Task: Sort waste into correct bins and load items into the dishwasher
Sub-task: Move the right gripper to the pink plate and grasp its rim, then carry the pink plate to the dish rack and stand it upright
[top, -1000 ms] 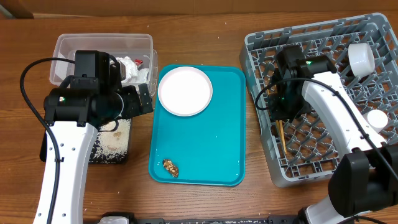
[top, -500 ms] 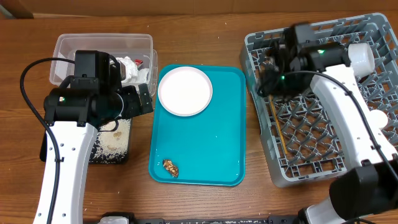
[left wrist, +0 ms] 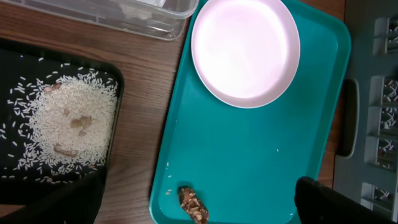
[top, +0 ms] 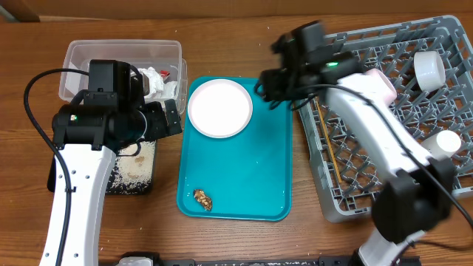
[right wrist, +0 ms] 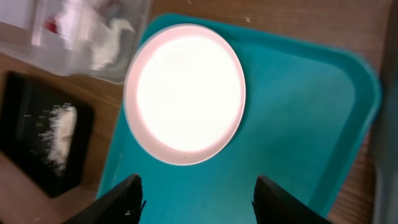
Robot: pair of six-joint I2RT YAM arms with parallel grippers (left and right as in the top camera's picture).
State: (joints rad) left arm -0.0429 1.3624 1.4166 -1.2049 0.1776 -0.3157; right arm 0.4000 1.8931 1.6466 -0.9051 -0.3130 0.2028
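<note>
Wood-grain surface (top: 244, 37) carries it all, and your left wrist view shows the brown lump (left wrist: 191, 204) at the near edge of the teal tray (left wrist: 311, 93), unseen from the right wrist, where your right claw (right wrist: 198, 200) hangs partly open and empty beside the plate (right wrist: 185, 93), while your left claw (left wrist: 199, 208) gapes empty too.

No legible text, labels or numbers anywhere.

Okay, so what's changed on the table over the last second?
The right gripper swung left, off the dish rack, and now hovers open and empty over the teal tray beside the plate. The chopsticks it was over now lie in the rack. The left gripper, plate and brown food lump have not moved.
</note>
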